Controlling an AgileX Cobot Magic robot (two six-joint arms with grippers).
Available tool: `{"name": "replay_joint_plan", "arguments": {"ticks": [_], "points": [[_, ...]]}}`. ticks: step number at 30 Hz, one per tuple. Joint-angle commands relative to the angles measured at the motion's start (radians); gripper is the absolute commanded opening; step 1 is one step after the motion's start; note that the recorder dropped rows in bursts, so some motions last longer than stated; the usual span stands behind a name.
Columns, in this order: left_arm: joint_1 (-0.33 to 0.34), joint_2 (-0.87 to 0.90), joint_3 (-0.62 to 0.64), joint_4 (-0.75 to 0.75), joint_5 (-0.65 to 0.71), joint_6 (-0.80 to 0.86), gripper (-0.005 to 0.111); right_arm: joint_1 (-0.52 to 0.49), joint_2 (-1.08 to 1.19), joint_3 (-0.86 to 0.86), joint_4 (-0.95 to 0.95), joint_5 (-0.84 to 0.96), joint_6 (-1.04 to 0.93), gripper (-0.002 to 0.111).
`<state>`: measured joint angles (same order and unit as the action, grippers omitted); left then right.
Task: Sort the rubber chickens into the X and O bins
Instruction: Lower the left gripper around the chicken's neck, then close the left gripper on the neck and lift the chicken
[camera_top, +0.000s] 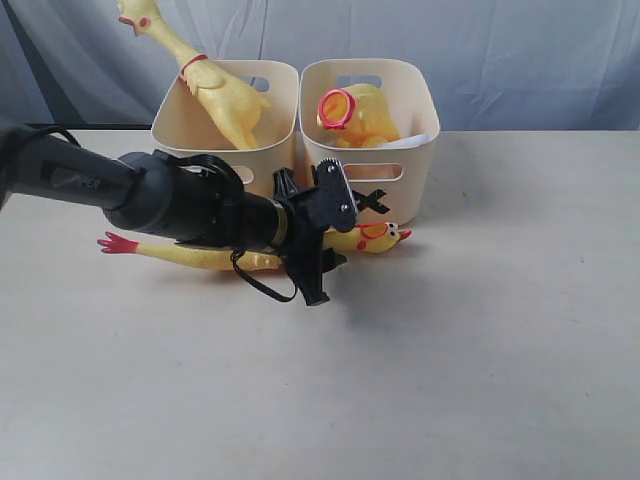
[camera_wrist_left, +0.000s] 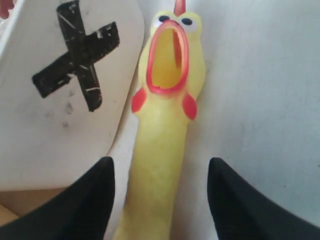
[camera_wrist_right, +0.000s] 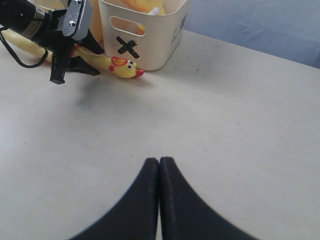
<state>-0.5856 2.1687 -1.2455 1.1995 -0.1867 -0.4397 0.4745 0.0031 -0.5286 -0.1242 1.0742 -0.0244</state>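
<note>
One rubber chicken (camera_top: 375, 238) lies on the table along the front of two cream bins, its head by the X bin (camera_top: 415, 180). My left gripper (camera_top: 345, 245) is open and straddles its neck (camera_wrist_left: 160, 130), fingers apart from the rubber. The black X (camera_wrist_left: 77, 57) shows beside the head. A second chicken (camera_top: 225, 95) stands in the left bin (camera_top: 175, 125), whose mark is hidden by my arm. A third chicken (camera_top: 360, 110) sits in the X bin. My right gripper (camera_wrist_right: 159, 161) is shut and empty over bare table, well away from the bins.
A blue-grey cloth backdrop (camera_top: 500, 50) hangs behind the bins. My left arm (camera_top: 150, 190) stretches across from the left, low over the lying chicken's body. Its feet (camera_top: 118, 243) point left.
</note>
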Motion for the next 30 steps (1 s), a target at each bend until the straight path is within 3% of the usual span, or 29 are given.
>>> {"name": "replay_joint_plan", "arguments": {"ticks": [1,24,27,30], "points": [[-0.005,0.006,-0.009,-0.021,0.009,-0.005,0.053,0.005,-0.003,0.004,-0.002,-0.004,-0.001,0.000],[-0.005,0.031,-0.013,-0.036,0.044,-0.030,0.049,0.005,-0.003,0.004,-0.002,-0.004,-0.001,0.000],[-0.005,0.031,-0.013,-0.036,0.044,-0.030,0.041,0.005,-0.003,0.004,-0.002,-0.004,-0.001,0.000],[-0.005,0.031,-0.013,-0.036,0.035,-0.030,0.023,0.005,-0.003,0.004,-0.002,-0.004,-0.001,0.000]]}}
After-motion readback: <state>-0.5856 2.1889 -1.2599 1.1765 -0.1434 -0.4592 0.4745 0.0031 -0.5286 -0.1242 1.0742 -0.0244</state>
